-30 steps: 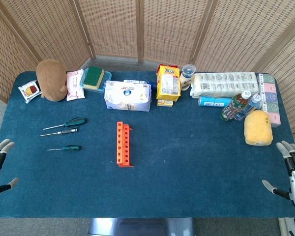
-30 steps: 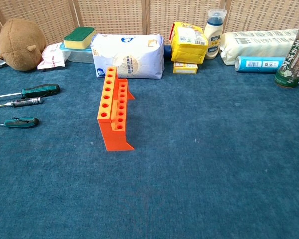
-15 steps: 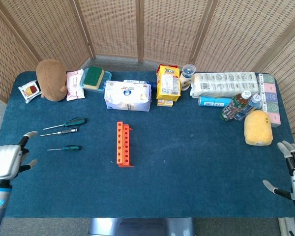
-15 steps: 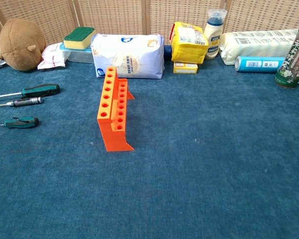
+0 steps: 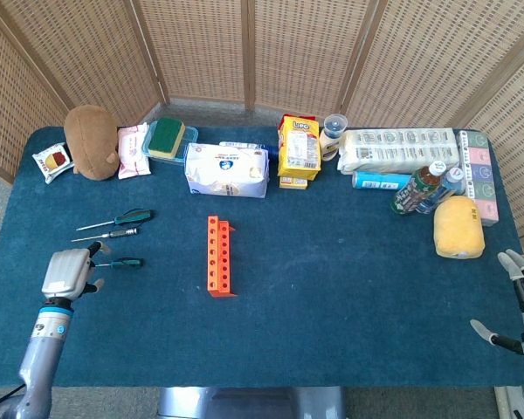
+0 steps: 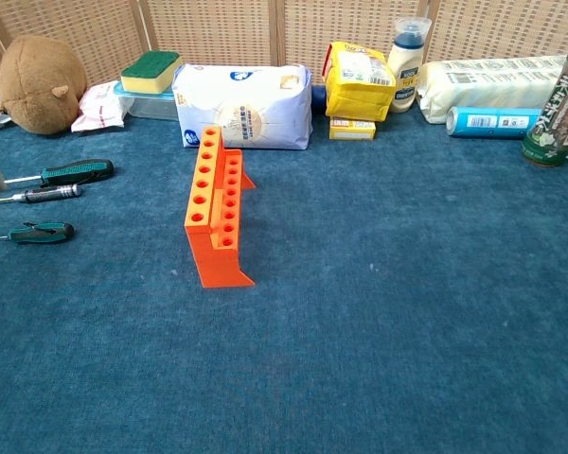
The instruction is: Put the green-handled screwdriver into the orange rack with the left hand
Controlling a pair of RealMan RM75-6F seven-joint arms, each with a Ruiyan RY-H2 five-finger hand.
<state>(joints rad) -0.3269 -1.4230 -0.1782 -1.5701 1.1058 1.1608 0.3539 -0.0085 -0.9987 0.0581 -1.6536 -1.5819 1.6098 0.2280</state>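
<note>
Three screwdrivers lie side by side at the left of the table. The farthest has a green and black handle [image 5: 133, 215] [image 6: 77, 171], the middle one a dark and silver handle [image 5: 122, 232] [image 6: 50, 192], and the nearest, smallest one a green handle [image 5: 127, 262] [image 6: 41, 231]. The orange rack [image 5: 218, 256] [image 6: 215, 208] stands upright mid-table with two rows of empty holes. My left hand [image 5: 67, 272] hovers just left of the small screwdriver, over its shaft tip, fingers apart and holding nothing. My right hand [image 5: 522, 301] stays at the table's right edge with its fingers spread.
Along the back stand a brown plush toy [image 5: 91, 141], a sponge on a box [image 5: 167, 137], a white pack [image 5: 227, 169], a yellow bag [image 5: 299, 147] and bottles, with a yellow plush toy at the right. Blue cloth lies bare between rack and right hand.
My left hand has come in from the table's left edge, moving right and forward to the screwdrivers. One fingertip now shows at the chest view's left edge. The right hand barely shifted.
</note>
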